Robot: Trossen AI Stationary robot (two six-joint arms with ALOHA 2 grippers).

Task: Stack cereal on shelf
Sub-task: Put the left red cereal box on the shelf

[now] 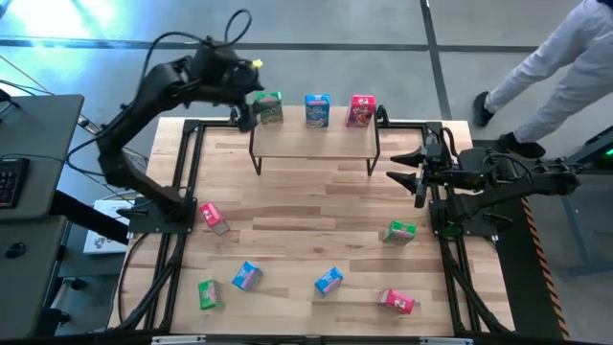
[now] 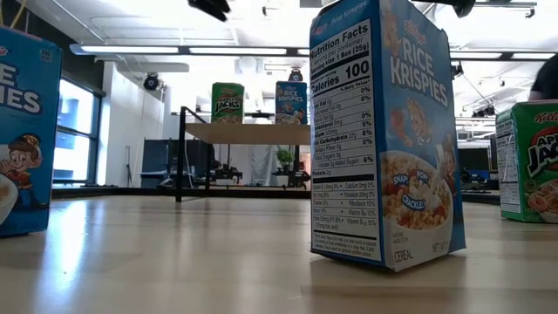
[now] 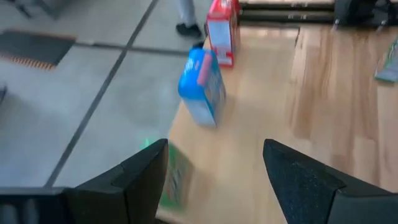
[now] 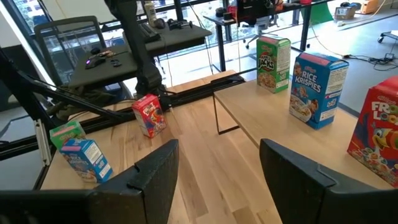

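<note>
**Wood shelf carries three cereal boxes, six on the table**

Light wood tops the shelf (image 1: 314, 140) in the high view, and three boxes stand along its far edge: a green box (image 1: 270, 107), a blue box (image 1: 317, 110) and a red box (image 1: 361, 110). The left gripper (image 1: 245, 113) hovers just beside the green box, its fingers spread and holding nothing. The right gripper (image 1: 414, 176) waits off the shelf's right end, fingers apart and empty. Six more boxes lie scattered on the table (image 1: 306, 216); a person's legs (image 1: 546, 77) show beyond its far right corner.

The low view has a blue Rice Krispies box (image 2: 384, 135) upright in front, with the shelf (image 2: 248, 133) far behind it carrying a green box (image 2: 227, 102) and a blue one (image 2: 291, 103).

The left wrist view shows spread fingers (image 3: 140, 177) above the shelf, the green box (image 3: 174, 177) just past one of them, then the blue box (image 3: 202, 87) and the red (image 3: 222, 31).

The right wrist view shows that arm's fingers (image 4: 155, 180) parted, with the three shelf boxes (image 4: 318, 87) ahead.
</note>
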